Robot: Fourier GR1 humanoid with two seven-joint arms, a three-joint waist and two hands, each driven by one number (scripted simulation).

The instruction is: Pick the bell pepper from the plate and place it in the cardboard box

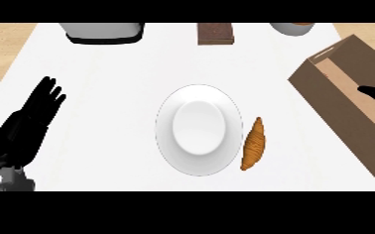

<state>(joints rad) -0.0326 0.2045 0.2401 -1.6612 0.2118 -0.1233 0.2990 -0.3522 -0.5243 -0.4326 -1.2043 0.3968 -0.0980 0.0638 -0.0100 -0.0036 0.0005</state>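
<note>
Right hand [366, 90] mostly cut off at edge; fingers' state unclear.

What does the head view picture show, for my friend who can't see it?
A white plate sits bare mid-counter, a croissant right beside it. A cardboard box stands at right, a black robot hand just showing at its edge. The other robot hand rests open at left.

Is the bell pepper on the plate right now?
No. The plate shows only its bare white surface, and the one item near it is a croissant lying on the counter beside its right rim.
</note>
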